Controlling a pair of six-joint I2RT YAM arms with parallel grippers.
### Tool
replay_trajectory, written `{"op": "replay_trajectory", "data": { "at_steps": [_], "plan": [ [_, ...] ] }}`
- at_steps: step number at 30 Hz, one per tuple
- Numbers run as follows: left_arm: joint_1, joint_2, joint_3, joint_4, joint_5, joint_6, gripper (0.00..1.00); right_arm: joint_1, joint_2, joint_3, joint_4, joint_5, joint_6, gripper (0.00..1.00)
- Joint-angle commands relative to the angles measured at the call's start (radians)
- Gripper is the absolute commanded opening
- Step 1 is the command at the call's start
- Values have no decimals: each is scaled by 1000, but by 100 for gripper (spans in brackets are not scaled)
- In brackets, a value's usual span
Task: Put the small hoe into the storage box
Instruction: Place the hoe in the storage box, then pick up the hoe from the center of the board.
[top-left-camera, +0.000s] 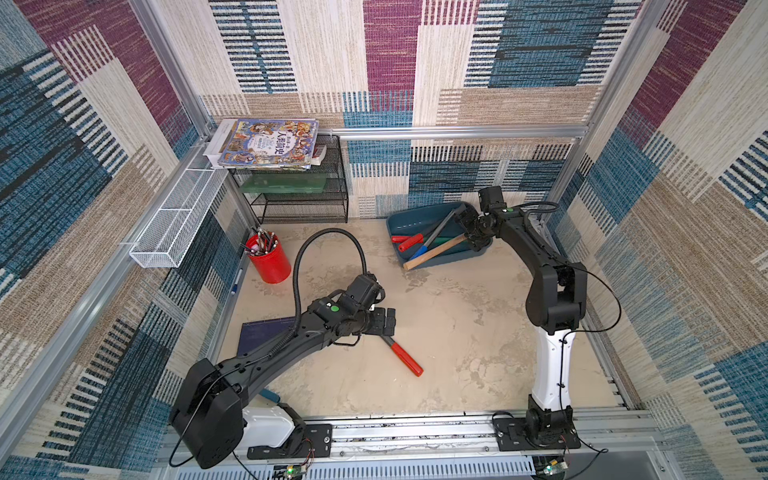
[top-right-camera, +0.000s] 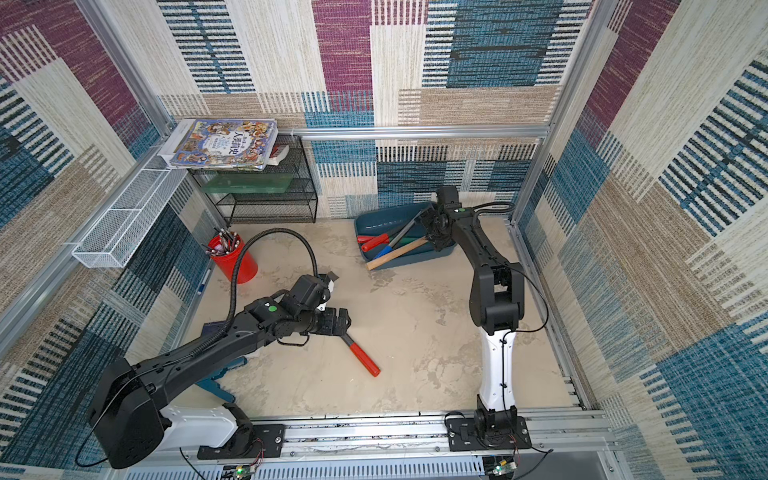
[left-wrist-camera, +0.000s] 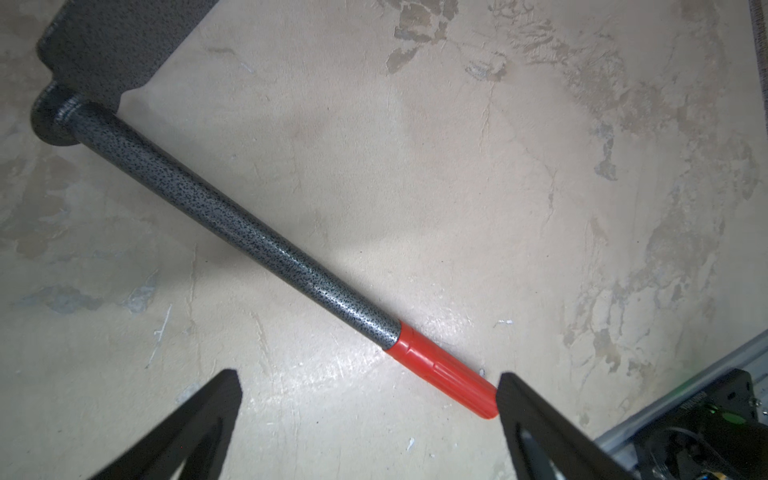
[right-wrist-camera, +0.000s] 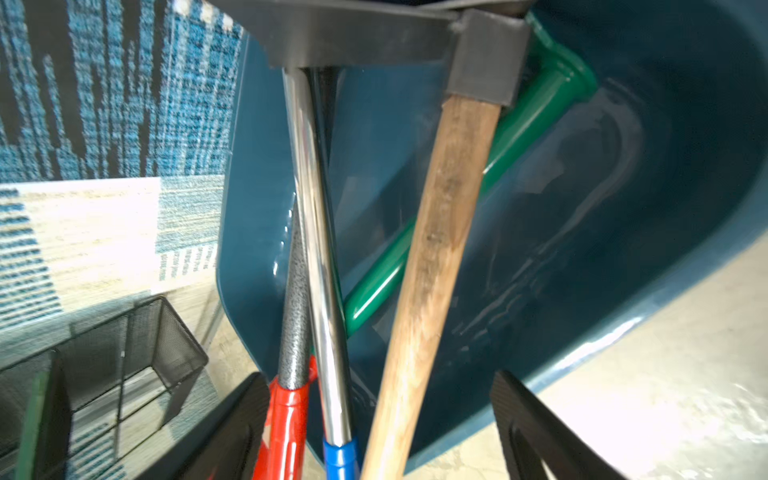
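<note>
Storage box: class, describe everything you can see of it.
The storage box is a shallow dark-teal tub, glossy like plastic, with rounded corners and a flared rim. It sits on the table near the back wall. Inside lie crossed tools: a wooden handle poking over the rim, a chrome shaft, red grips and a green tool.

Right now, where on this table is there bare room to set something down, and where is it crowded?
Widest free patch: bare tabletop bordered by the red-gripped tool, the right arm and the storage box. A smaller strip lies between the red cup and the box, in front of the black rack. Crowded: the box, where handles cross.
</note>
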Motion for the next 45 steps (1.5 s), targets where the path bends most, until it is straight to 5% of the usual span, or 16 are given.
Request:
{"op": "replay_trajectory", "data": {
  "at_steps": [1, 13, 18, 45],
  "plan": [
    [1, 6, 10, -31, -33, -17, 99, 9, -46, -39, 46, 49, -52, 86],
    [5, 21, 25, -49, -65, -26, 100, 61, -188, -202, 65, 132, -185, 84],
    [15, 21, 33, -50, -69, -22, 100, 87, -259, -300, 89, 193, -241, 99],
    [93, 32, 21, -73, -35, -59, 100, 396, -351, -457, 70, 321, -504, 94]
  ]
}}
